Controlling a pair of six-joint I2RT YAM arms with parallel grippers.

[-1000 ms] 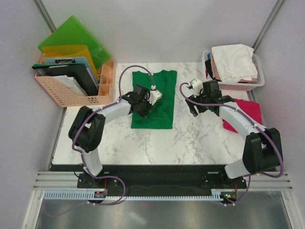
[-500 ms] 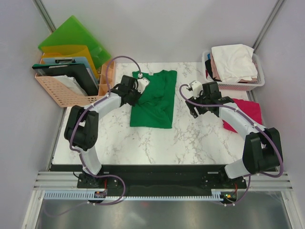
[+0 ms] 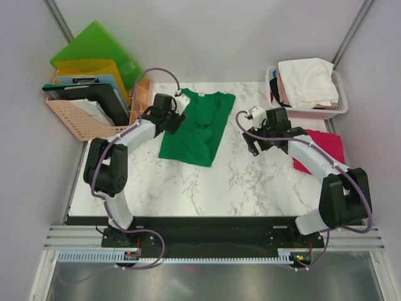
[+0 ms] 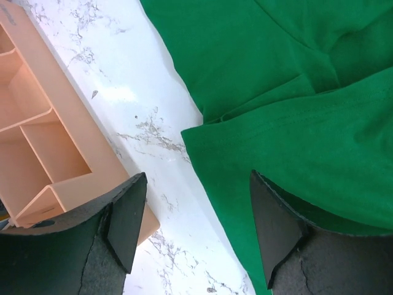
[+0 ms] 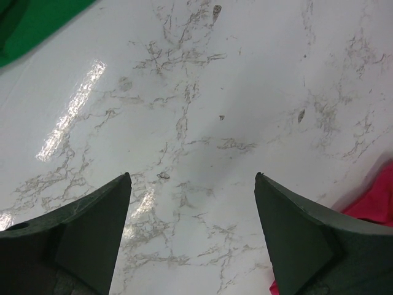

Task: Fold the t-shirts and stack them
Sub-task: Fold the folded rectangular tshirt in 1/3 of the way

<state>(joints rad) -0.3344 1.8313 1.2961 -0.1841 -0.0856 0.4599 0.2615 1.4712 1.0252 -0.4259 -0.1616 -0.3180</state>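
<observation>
From above, shows the green t-shirt (image 3: 191, 128) rumpled on the marble table (image 3: 250, 182), with the left gripper (image 3: 170, 119) at its left edge and the right gripper (image 3: 255, 143) between it and the magenta t-shirt (image 3: 326, 147). At left wrist, finds fingers spread, clasping nothing, straddling the green hem beside a peach organizer (image 4: 37, 141). At right wrist, finds fingers spread wide above marble.

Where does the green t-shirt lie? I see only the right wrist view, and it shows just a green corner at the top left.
Observer: The green t-shirt lies creased on the table, left of its middle, collar toward the far side.
Operator: Does the left hand hold it?
Observer: No. The left hand is open above the shirt's left edge, one finger over marble and one over cloth.
</observation>
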